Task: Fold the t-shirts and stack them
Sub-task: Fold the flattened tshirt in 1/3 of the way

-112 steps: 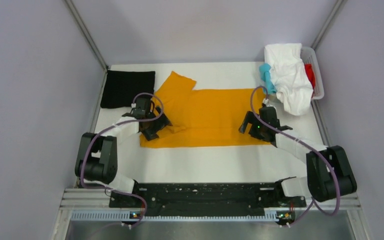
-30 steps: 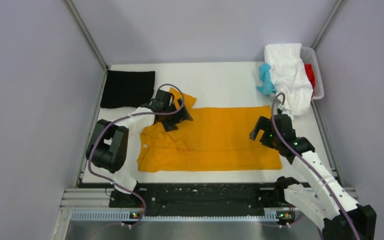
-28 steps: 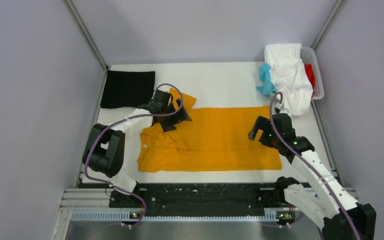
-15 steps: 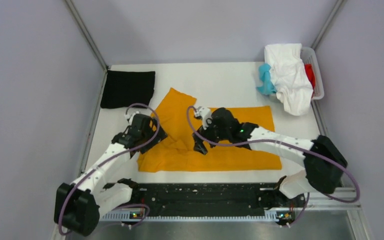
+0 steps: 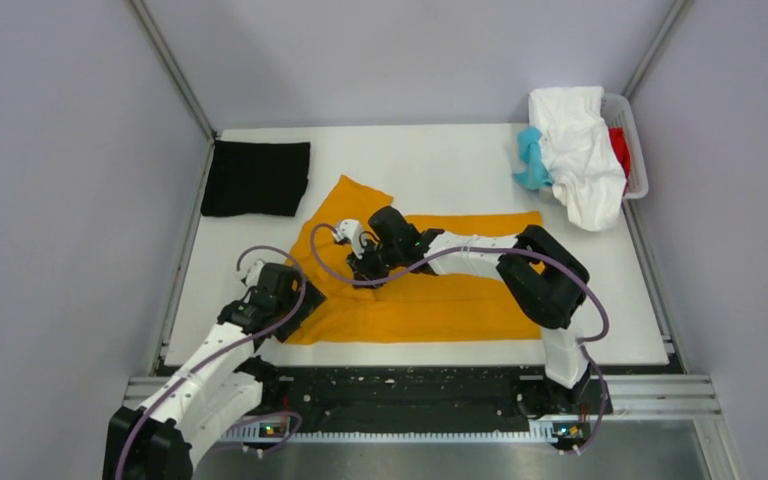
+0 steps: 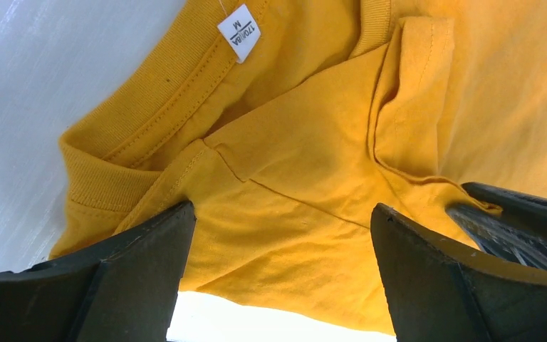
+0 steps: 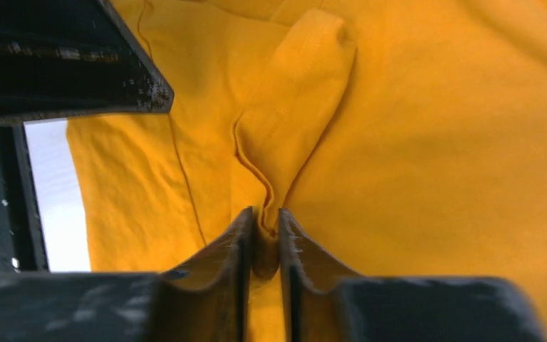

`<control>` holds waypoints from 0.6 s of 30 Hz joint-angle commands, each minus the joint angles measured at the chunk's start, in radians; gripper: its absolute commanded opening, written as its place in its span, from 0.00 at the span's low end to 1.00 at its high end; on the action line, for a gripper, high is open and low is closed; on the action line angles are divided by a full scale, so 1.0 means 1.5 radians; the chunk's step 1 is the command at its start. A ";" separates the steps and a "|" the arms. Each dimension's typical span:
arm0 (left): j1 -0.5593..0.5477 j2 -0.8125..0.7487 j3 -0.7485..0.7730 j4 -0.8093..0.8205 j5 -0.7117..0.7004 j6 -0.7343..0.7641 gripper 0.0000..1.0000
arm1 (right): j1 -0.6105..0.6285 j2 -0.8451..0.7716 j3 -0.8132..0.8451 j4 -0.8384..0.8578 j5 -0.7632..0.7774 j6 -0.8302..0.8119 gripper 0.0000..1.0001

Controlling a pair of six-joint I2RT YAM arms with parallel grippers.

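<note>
The mustard-orange t-shirt (image 5: 430,290) lies spread on the white table, its collar and size label (image 6: 239,31) to the near left. My right gripper (image 5: 363,264) reaches across to the shirt's left part. There it is shut on a raised ridge of the orange cloth (image 7: 265,226) by a sleeve hem. My left gripper (image 5: 292,300) is open over the collar end, the cloth (image 6: 292,185) lying loose between its fingers (image 6: 149,249). A folded black t-shirt (image 5: 256,178) lies at the back left. White (image 5: 580,150), teal (image 5: 530,158) and red (image 5: 620,148) t-shirts hang out of a basket.
The white basket (image 5: 638,150) stands at the back right corner. The two grippers are close together; my left finger shows in the right wrist view (image 7: 64,64). Grey walls close in the table on both sides. The arms' black base rail (image 5: 400,385) runs along the near edge.
My right arm swung from the shirt's right edge to its left part and shut on a ridge of cloth. My left arm drew back to the collar, staying open.
</note>
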 commanded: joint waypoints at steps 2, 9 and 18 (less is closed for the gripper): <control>0.004 0.004 -0.018 -0.027 -0.030 -0.017 0.99 | 0.006 0.010 0.029 0.049 -0.026 -0.002 0.05; 0.005 0.003 -0.016 -0.073 -0.045 -0.038 0.99 | 0.006 -0.038 -0.033 0.122 0.108 0.079 0.01; 0.005 -0.001 0.000 -0.108 -0.048 -0.044 0.99 | 0.005 -0.115 -0.153 0.170 0.304 0.198 0.00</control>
